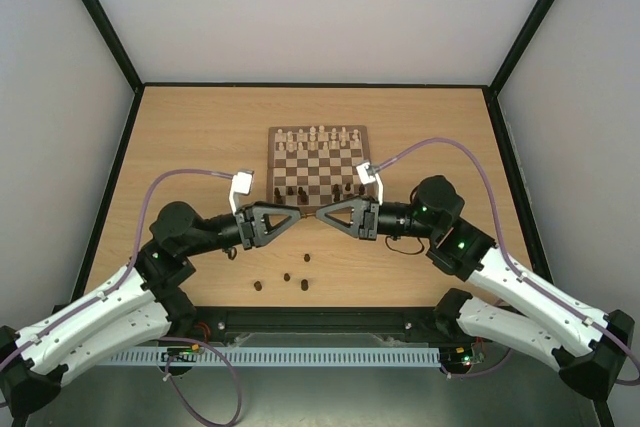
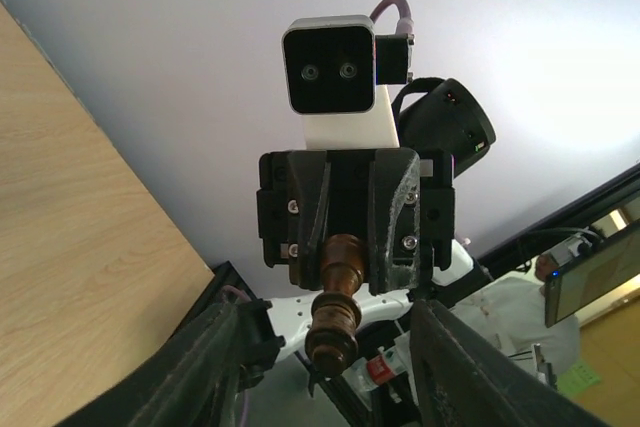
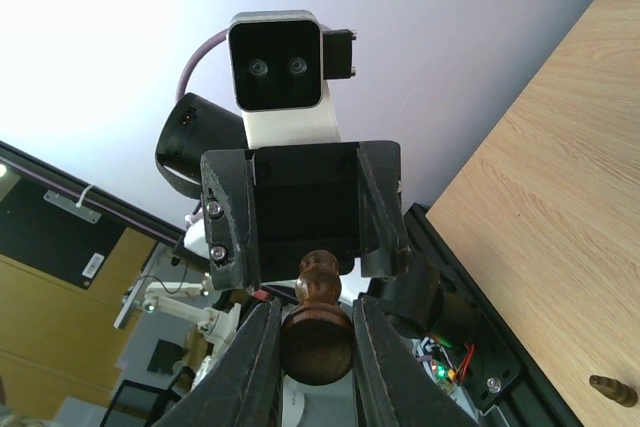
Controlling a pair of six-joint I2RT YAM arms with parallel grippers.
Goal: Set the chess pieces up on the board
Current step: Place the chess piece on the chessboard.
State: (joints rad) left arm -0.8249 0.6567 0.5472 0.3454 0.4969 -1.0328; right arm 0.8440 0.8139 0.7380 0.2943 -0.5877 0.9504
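While the right gripper (image 1: 324, 214) pinched the round base of a turned, glossy dark brown wooden chess piece (image 3: 315, 342) by the near edge of the checkered board (image 1: 318, 130), the left gripper (image 1: 298, 215) stood open around its knobbed top.

The left arm (image 1: 110, 307) and right arm (image 1: 520, 292) bend inward; the left gripper (image 1: 301, 216) gapes around the dark chess piece (image 3: 315, 332) that the right gripper (image 1: 322, 215) clamps.

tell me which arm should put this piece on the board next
Right, probably: the right gripper is shut on the piece, close to the board's near edge. The left gripper is open, holding nothing.
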